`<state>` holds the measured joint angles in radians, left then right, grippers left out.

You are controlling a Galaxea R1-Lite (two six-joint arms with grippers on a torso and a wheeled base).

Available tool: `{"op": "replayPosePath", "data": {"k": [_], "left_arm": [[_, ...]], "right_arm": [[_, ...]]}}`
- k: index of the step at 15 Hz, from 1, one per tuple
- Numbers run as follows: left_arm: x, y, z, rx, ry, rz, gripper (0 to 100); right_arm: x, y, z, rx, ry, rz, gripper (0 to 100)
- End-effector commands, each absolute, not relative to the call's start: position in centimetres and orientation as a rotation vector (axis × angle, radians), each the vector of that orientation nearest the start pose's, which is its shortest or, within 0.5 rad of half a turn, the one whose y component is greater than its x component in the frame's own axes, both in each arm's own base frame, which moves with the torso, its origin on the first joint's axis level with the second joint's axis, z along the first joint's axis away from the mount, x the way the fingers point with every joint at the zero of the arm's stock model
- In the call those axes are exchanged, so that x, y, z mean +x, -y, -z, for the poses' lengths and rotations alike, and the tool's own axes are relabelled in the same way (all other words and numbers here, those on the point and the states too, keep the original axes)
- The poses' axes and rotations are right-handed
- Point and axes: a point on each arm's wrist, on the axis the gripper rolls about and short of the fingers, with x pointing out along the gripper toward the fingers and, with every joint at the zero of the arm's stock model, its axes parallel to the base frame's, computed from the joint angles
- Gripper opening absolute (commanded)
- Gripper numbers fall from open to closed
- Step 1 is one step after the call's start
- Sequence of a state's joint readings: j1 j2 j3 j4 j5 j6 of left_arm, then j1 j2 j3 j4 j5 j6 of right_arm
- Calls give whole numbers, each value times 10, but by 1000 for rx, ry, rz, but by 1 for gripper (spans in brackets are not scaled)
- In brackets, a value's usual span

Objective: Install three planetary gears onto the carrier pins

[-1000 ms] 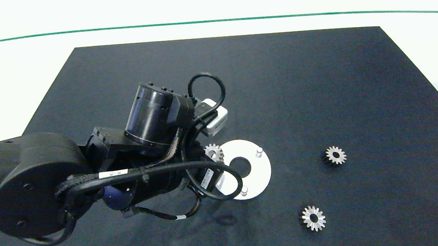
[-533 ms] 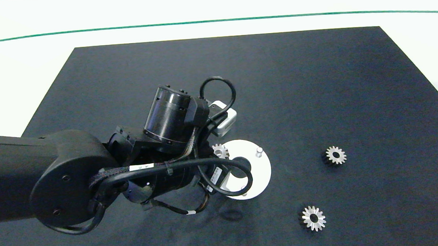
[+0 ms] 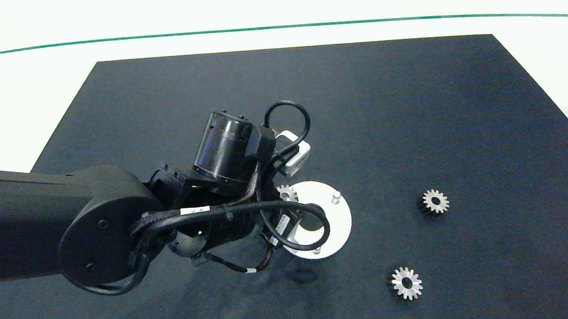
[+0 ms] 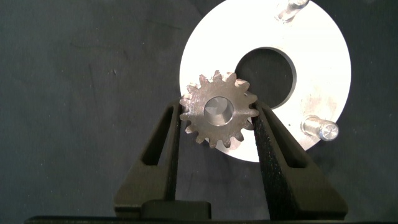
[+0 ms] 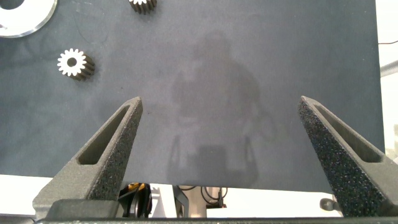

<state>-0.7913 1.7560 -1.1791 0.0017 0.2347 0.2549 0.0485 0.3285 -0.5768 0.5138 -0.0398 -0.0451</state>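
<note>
My left gripper (image 4: 217, 112) is shut on one planetary gear (image 4: 219, 115), a small silvery spur gear held flat by its teeth. It hangs over the rim of the white disc (image 4: 311, 56), beside the large centre hole. A pale round shape shows through the gear's hole. Two carrier pins (image 4: 320, 129) (image 4: 291, 9) stand bare on the disc; any third one is hidden by the gear. In the head view the held gear (image 3: 287, 193) peeks out from under the left arm. Two more gears (image 3: 435, 201) (image 3: 406, 283) lie on the mat to the disc's right. My right gripper (image 5: 221, 106) is open and holds nothing.
Everything sits on a dark mat (image 3: 409, 112) on a white table. The left arm's wrist and cables cover the left half of the disc (image 3: 339, 220) in the head view. The right gripper hovers near the mat's edge, out of the head view.
The left arm has reached further right across the mat, carrying the gear from the disc's left edge to further over the disc. The two loose gears have not moved.
</note>
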Motion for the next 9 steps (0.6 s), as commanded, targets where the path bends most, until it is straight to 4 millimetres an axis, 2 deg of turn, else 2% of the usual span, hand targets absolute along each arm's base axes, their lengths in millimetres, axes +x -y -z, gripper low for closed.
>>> {"op": "replayPosePath", "data": {"k": [1,9], "left_arm": [[238,228,-206,538,-446,596,1],[243,235,-200,544,-456,601,1]], "right_arm": [[-34,3,-186,-58,-269,-15,100],[-34,3,-186,-58,-271,-15,100]]}}
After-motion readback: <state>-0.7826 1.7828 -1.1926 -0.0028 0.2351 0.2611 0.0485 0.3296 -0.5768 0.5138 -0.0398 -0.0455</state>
